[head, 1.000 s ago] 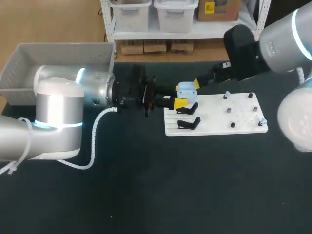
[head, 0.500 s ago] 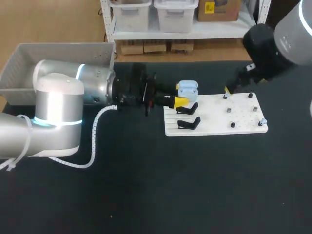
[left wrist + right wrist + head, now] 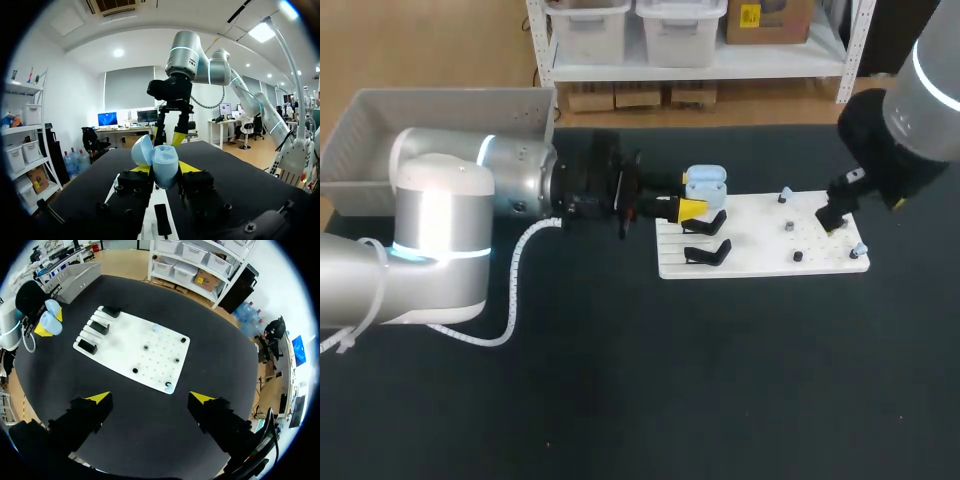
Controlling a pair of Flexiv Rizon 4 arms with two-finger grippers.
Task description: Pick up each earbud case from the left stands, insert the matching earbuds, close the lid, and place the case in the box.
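Right gripper (image 3: 832, 222), fingers wide, withdrawn from the case (image 3: 704, 184) to the board's (image 3: 760, 262) far end, near a small blue earbud (image 3: 860, 248): likely fetching next. Case, lid open, pinched in left gripper (image 3: 692, 195) fingers above the stands (image 3: 705, 238), off the tabletop; mouth apparently upward, long axis roughly upright.

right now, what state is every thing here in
earbud case: lid open, held clear of the stands
left gripper: shut on the earbud case
right gripper: open, empty, above the white board
stands: the three that show are empty
earbuds: two sit on the white board, not in the case
box: nothing in the part that shows
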